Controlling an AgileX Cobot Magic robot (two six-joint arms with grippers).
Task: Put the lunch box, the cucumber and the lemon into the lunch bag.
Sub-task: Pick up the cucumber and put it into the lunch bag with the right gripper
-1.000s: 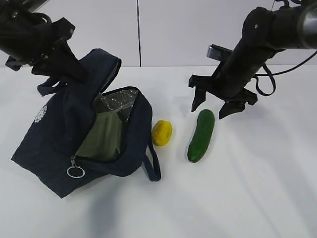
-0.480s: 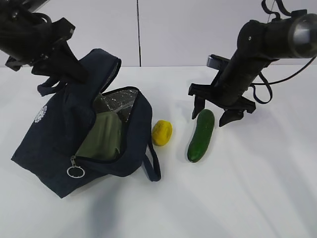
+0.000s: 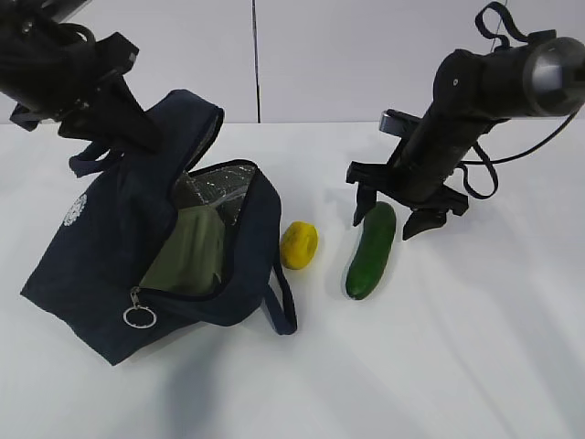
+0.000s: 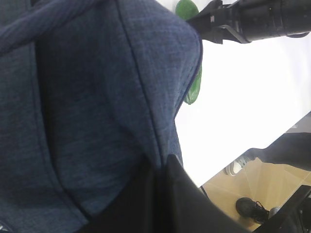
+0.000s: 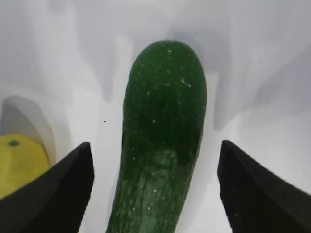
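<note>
Currently the right tool is spread wide over the far end of the cucumber, one finger on each side of it and neither touching (wrist view shows clear gaps both sides). Cucumber lies flat on the white worktop, long axis running roughly toward the camera.

Lemon sits on the worktop just left of the cucumber, between it and the lunch bag, close to the bag's side wall and near the loose handle loop.

Lunch bag is tipped, mouth open toward the camera, silvery lining visible inside. Lunch box is already in the bag, standing on edge with its sage-green lid facing out. Zipper ring pull hangs at the near corner of the opening.

Left tool is clamped together on the bag's upper flap fabric, holding it raised (its wrist view is nearly filled with navy cloth, fingertips hidden).
</note>
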